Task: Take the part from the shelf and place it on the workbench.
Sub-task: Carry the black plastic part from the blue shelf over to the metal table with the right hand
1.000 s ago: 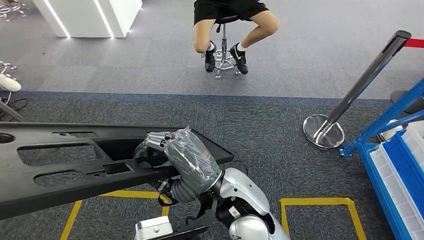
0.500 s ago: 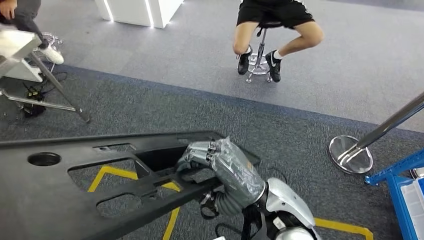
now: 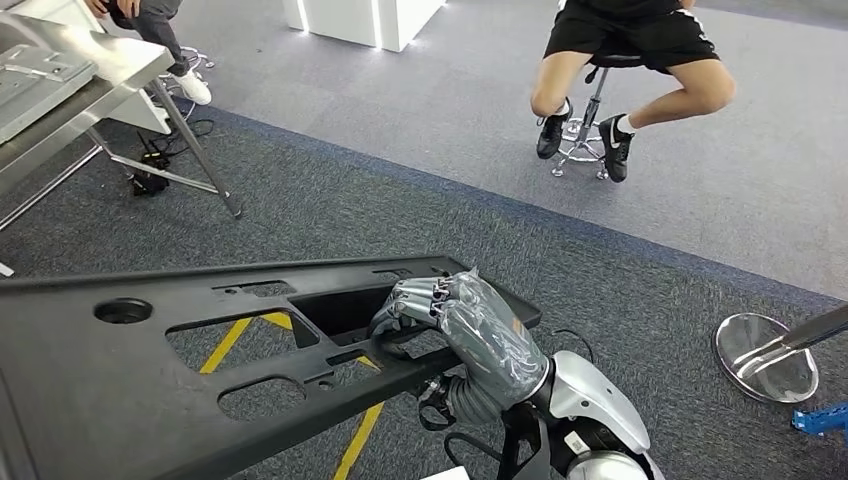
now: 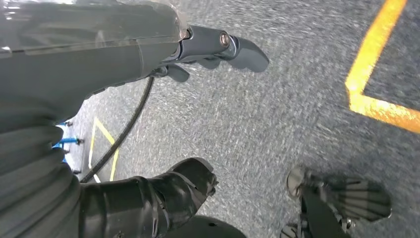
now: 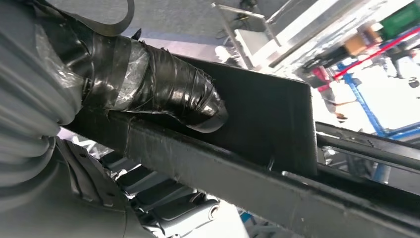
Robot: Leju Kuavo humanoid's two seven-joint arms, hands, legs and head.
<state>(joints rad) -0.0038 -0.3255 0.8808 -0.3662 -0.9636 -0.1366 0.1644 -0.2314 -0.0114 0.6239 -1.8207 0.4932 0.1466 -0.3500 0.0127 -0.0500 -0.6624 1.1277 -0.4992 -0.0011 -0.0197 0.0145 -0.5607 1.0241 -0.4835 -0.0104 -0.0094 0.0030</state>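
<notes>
My right hand (image 3: 470,335) grips the long black plastic panel with cut-outs (image 3: 200,350), left hand (image 4: 148,49) hangs empty, fingers apart; I'd keep it level toward the grey metal workbench (image 3: 60,90) at ten o'clock.

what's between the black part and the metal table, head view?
Bare dark grey carpet. In the head view nothing stands between the black part, gripped by the right hand, and the metal table at upper left.
</notes>
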